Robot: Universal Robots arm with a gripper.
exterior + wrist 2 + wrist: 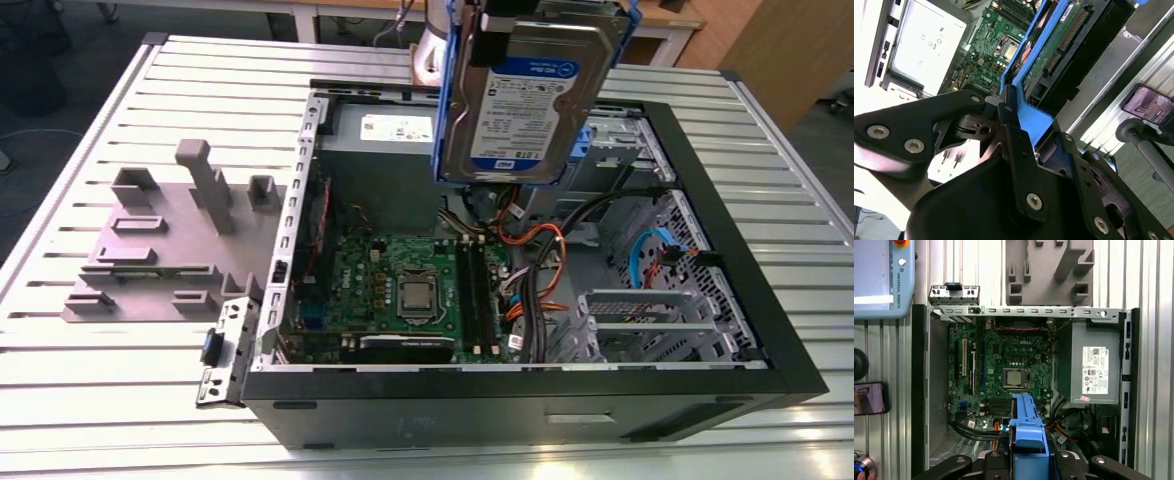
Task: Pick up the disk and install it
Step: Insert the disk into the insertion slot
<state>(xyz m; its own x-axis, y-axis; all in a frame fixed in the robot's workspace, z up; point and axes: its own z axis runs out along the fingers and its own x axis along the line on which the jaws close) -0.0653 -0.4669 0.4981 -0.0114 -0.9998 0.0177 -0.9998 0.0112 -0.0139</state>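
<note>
Gripper [1000,109] clamps the disk [514,100] by its caddy [1035,119], hanging above the open case [534,410]; a tilt could snag it on cables [530,240].

Opened computer case [534,410] lies on the surface [120,410], disk [514,95] upright above it.
Upper centre of frame: disk, with the power supply [387,128] at its left. Centre: motherboard [400,280] in the case. Left: moulded block [160,250] beside the case, on the surface.
</note>
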